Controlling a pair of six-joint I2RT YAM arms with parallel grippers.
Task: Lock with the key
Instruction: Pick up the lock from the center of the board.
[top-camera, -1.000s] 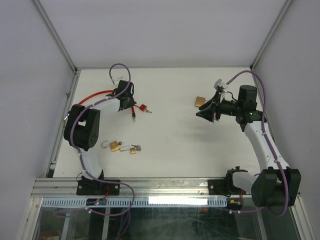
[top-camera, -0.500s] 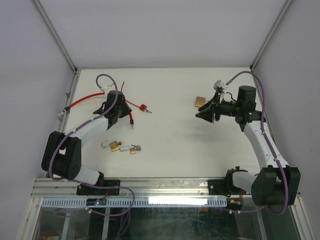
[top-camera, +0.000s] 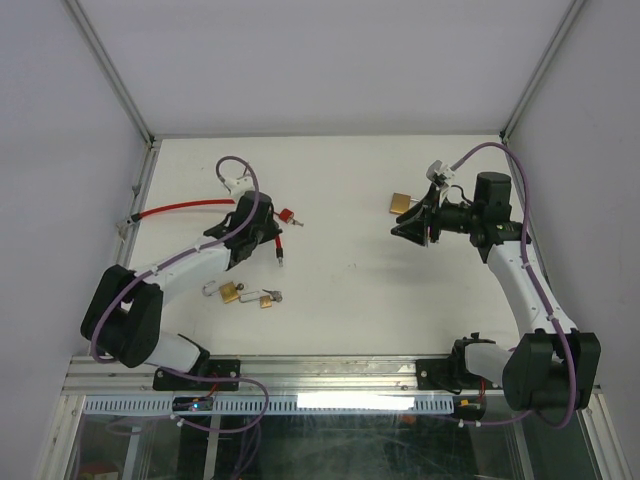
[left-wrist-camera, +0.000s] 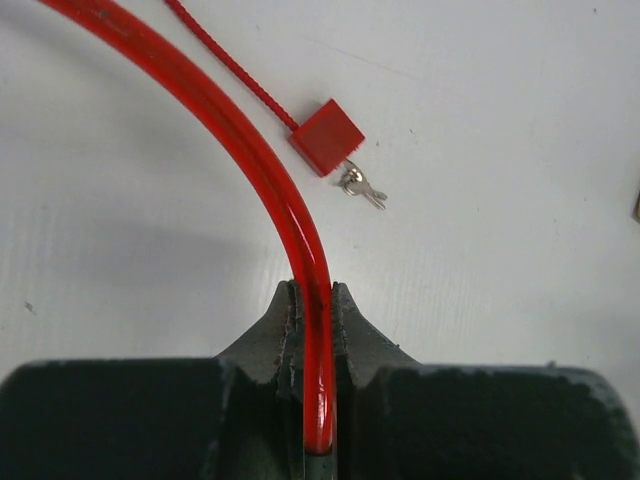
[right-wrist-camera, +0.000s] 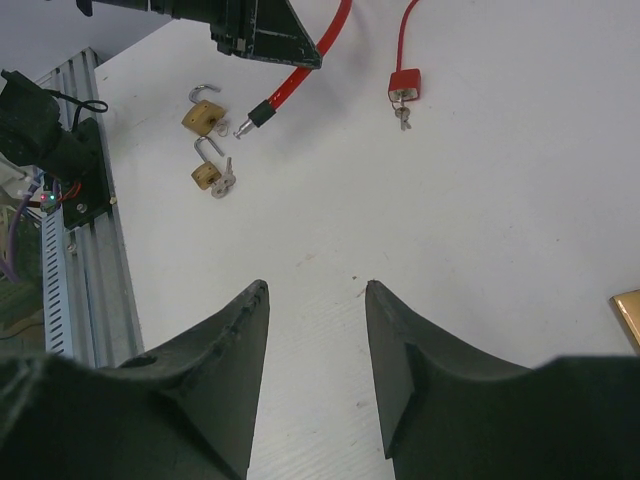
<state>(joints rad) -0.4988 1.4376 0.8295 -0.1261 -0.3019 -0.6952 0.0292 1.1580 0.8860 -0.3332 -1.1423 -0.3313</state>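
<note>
My left gripper (left-wrist-camera: 311, 288) is shut on a thick red cable (left-wrist-camera: 262, 165), a short way from the cable's black-capped end (right-wrist-camera: 262, 112). In the top view that gripper (top-camera: 256, 228) is at the left, with the cable (top-camera: 185, 207) trailing to the table's left edge. Just beyond it lies a red padlock (left-wrist-camera: 327, 137) on a thin red cord, with a small silver key (left-wrist-camera: 360, 185) at its body. My right gripper (right-wrist-camera: 315, 290) hangs open over bare table at the right (top-camera: 405, 228), holding nothing.
Two brass padlocks with open shackles (top-camera: 230, 292) (top-camera: 265, 298) lie near the left front, one with a key (right-wrist-camera: 225, 182) in it. Another brass padlock (top-camera: 400, 203) lies just beyond the right gripper. White walls enclose the table on three sides.
The left arm has swung and carried the red cable's end to the right and nearer the front. The right arm has stayed still.
</note>
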